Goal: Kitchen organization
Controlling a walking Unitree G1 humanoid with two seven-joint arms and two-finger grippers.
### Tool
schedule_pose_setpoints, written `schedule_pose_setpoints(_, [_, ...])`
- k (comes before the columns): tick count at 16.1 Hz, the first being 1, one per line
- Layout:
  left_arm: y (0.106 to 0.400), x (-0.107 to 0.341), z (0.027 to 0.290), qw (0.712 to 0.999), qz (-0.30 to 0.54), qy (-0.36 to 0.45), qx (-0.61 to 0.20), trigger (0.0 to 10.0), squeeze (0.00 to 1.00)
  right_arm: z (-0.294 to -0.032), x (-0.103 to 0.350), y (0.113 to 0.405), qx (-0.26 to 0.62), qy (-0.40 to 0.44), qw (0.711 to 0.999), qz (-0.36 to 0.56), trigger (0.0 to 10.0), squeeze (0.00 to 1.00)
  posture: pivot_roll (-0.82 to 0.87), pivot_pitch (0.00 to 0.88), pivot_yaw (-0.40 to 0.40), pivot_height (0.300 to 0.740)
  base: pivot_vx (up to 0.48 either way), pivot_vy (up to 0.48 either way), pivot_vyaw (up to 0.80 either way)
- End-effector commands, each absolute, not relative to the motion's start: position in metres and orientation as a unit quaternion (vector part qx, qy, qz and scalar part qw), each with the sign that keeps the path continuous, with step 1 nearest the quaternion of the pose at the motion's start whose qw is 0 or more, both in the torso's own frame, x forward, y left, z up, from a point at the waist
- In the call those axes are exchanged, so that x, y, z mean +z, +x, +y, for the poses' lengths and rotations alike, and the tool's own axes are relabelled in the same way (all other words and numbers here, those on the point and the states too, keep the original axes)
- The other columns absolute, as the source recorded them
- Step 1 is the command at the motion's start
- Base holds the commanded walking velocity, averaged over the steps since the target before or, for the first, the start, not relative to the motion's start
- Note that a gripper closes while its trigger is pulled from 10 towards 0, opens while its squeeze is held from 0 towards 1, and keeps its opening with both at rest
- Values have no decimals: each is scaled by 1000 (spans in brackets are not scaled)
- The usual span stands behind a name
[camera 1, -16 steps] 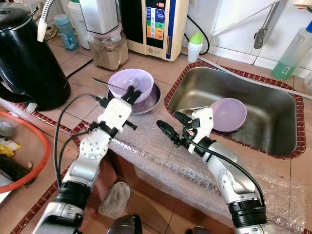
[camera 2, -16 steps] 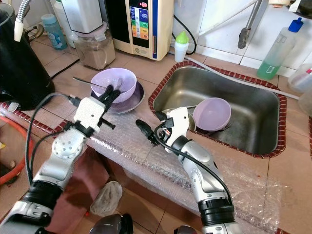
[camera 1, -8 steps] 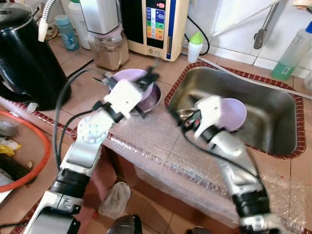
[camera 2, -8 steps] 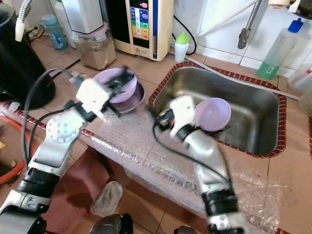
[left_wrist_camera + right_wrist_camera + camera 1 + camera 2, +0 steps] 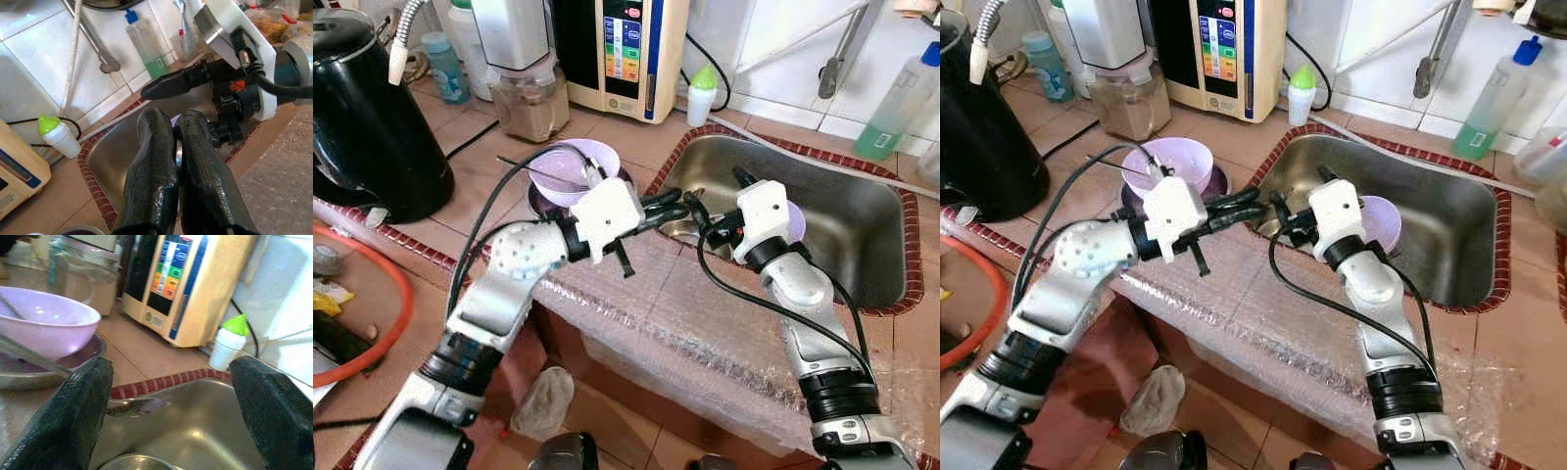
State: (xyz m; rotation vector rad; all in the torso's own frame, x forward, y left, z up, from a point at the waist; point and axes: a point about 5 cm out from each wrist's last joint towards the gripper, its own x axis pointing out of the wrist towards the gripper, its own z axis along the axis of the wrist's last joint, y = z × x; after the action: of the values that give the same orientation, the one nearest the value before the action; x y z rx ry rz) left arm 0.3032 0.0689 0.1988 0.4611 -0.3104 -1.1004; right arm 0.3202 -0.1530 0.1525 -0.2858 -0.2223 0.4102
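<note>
The left pincer, clenched on nothing, reaches across the sink rim beside the right pincer, whose 2 fingers stand spread apart. One lilac bowl sits on the table; another bowl lies in the sink.

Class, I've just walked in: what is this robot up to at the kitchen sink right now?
The robot is bent over a tiled counter, both arms reaching to the sink. The left end effector, fingers closed, points over the sink's near corner. The right end effector is open beside it, holding nothing. A purple bowl lies in the sink; another bowl sits on the counter.
</note>
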Motion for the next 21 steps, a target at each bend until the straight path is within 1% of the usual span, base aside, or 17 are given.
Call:
schedule_pose_setpoints(1, [302,205,64,804,-155,219,-530,0,0,-144,151,316,257,-149,948,-110,10000,0,-45,23,45,740,0,0,0])
schedule_pose_setpoints(2, [302,205,64,802,-153,221,-533,0,0,-140,150,312,297,-159,936,-102,10000,0,-47,24,50,740,0,0,0])
schedule_pose_setpoints(4, [301,204,64,799,-150,224,-538,0,0,-140,150,309,329,-173,924,-94,10000,0,-46,24,53,740,0,0,0])
schedule_pose_setpoints(5, [300,203,64,792,-145,231,-546,0,0,-139,146,306,369,-196,905,-85,10000,0,-46,24,54,740,0,0,0])
schedule_pose_setpoints(7, [300,201,65,788,-140,238,-550,0,0,-139,146,305,389,-201,895,-81,10000,0,-40,24,53,740,0,0,0])
schedule_pose_setpoints(8, [299,200,66,788,-139,239,-551,0,0,-138,145,302,415,-192,887,-67,10000,0,-38,23,52,740,0,0,0])
schedule_pose_setpoints(9, [299,198,67,784,-134,249,-553,0,0,-140,142,302,426,-220,876,-57,10000,0,-37,23,52,740,0,0,0])
schedule_pose_setpoints(10, [299,196,68,780,-130,258,-555,0,0,-143,141,303,425,-233,873,-53,10000,0,-37,23,52,740,0,0,0])
schedule_pose_setpoints(11, [297,194,69,778,-125,260,-558,0,0,-150,142,308,406,-261,874,-54,10000,0,-34,21,50,740,0,0,0])
schedule_pose_setpoints(13, [295,192,72,773,-116,265,-564,0,0,-164,146,319,351,-295,887,-58,10000,0,-35,23,50,740,0,0,0])
schedule_pose_setpoints(14, [295,191,73,773,-113,267,-565,0,0,-170,149,324,322,-298,896,-62,10000,0,-32,25,48,740,0,0,0])
schedule_pose_setpoints(15, [295,187,76,770,-105,279,-565,0,0,-174,146,321,333,-306,890,-51,10000,0,-31,28,47,740,0,0,0])
schedule_pose_setpoints(16, [294,185,78,768,-100,285,-565,0,0,-178,143,321,331,-332,882,-45,10000,0,-30,30,47,740,0,0,0])
schedule_pose_setpoints(17, [295,185,80,771,-98,287,-560,0,0,-185,145,323,325,-324,888,-41,10000,0,-30,33,48,740,0,0,0])
schedule_pose_setpoints(18, [296,184,82,770,-94,292,-559,0,0,-187,146,323,328,-322,887,-40,10000,0,-30,34,49,740,0,0,0])
schedule_pose_setpoints(19, [297,183,86,773,-91,295,-554,0,0,-191,148,323,341,-297,891,-34,10000,0,-30,36,52,740,0,0,0])
schedule_pose_setpoints(21, [301,178,93,772,-85,321,-542,0,0,-192,146,318,378,-255,890,-14,10000,0,-32,38,56,740,0,0,0])
